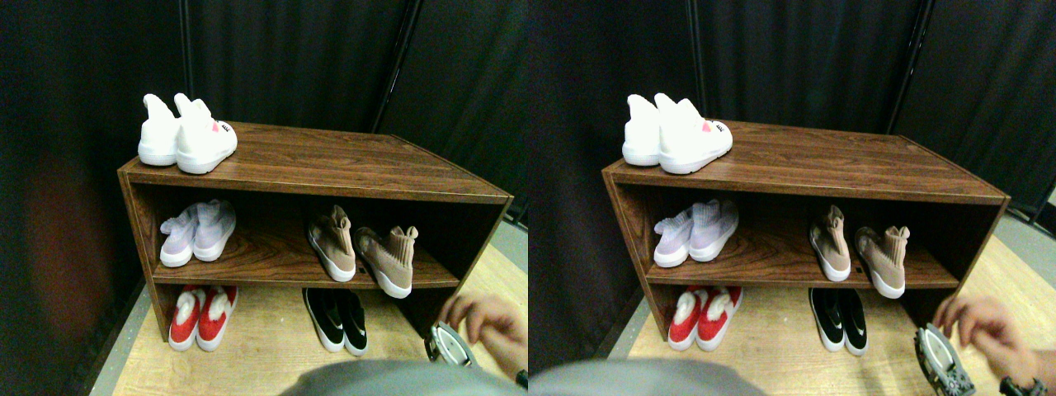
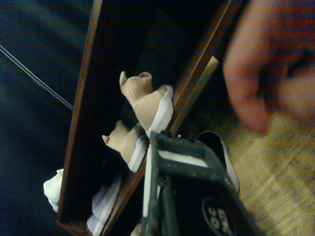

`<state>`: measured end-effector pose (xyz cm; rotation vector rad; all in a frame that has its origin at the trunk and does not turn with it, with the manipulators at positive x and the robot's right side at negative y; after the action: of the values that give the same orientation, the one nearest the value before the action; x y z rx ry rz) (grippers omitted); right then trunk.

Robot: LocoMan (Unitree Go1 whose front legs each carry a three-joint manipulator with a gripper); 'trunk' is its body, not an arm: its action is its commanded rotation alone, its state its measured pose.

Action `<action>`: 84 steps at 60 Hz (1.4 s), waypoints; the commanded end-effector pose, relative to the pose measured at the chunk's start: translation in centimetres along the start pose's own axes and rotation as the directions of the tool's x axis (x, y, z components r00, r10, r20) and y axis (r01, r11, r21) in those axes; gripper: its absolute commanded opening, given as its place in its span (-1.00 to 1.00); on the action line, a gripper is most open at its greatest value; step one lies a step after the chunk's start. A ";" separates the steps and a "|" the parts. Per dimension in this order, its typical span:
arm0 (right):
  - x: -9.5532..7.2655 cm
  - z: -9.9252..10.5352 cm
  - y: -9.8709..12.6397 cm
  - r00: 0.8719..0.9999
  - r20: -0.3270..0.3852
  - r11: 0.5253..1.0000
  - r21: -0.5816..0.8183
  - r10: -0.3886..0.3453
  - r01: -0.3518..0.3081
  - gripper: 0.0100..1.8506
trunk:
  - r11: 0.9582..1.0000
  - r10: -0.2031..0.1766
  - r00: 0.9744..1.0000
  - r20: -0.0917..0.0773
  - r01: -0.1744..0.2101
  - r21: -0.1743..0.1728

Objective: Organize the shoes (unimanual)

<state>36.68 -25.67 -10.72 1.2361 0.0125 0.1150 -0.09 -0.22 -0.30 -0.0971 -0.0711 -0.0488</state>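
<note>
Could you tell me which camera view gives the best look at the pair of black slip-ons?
The stereo pair view: both black slip-ons sit side by side on the floor under the wooden rack, fully visible. The wrist view shows only a white-edged sliver of one black slip-on behind the pincer's frame.

Tan shoes [image 1: 363,252], white soles; black slip-ons [image 1: 337,318].

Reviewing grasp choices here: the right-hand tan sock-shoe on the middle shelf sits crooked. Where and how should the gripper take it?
Probably by the tall knit ankle collar of the right tan sock-shoe, coming in from the shelf's open front. The collar stands upright and is narrow, while the toe overhangs the shelf edge.
</note>
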 end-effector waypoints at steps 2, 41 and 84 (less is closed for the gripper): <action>0.1 0.0 0.9 0.999 0.009 0.999 0.001 0.034 -0.034 -0.94 | 1.000 0.002 1.000 -0.007 -0.002 -0.009; 0.8 0.6 0.3 0.999 0.015 0.999 0.006 0.038 -0.038 -0.94 | 1.000 -0.001 1.000 -0.014 0.001 -0.004; 0.2 -0.3 3.0 1.000 0.028 1.000 0.001 0.005 -0.005 0.61 | 1.000 -0.013 1.000 -0.005 0.013 -0.006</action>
<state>36.70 -25.11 -9.01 1.2963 0.0059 0.0634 -0.17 -0.36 -0.41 -0.0827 -0.0661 -0.0631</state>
